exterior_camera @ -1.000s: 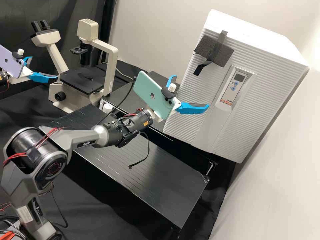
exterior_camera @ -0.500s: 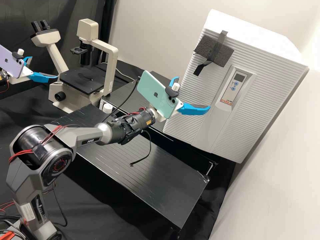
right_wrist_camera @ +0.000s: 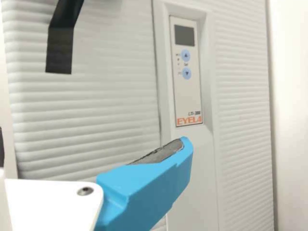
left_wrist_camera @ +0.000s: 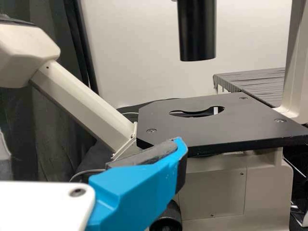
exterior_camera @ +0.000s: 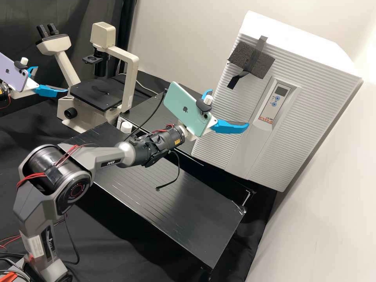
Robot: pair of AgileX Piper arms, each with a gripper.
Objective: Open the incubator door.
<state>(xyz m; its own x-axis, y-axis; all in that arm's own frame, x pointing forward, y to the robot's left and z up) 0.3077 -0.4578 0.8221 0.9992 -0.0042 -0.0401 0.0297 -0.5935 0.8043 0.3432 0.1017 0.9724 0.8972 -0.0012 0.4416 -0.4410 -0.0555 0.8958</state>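
The white incubator (exterior_camera: 309,66) stands at the right of the high view, its ribbed door (exterior_camera: 219,105) shut. A dark foam pad (exterior_camera: 263,65) with a black tape strap (exterior_camera: 234,80) sits at the door's upper left; the strap's hanging end (right_wrist_camera: 59,50) also shows in the right wrist view. My right gripper (exterior_camera: 229,108) is open and empty, in front of the door below the strap; in the right wrist view, one blue finger of this gripper (right_wrist_camera: 154,178) lies across the door's lower part. At the far left, my left gripper (exterior_camera: 51,79) is open; in its wrist view the gripper (left_wrist_camera: 139,187) is beside the microscope stage.
A beige microscope (exterior_camera: 131,78) with a black stage (left_wrist_camera: 231,122) stands at the back left. The black slatted panel (exterior_camera: 188,223) lies in front of the incubator, below the right arm. A pale wall (exterior_camera: 337,203) rises beside the incubator's right side.
My right arm has moved a little to the right, with its gripper shifting slightly rightward before the door. The left arm and the incubator have kept still.
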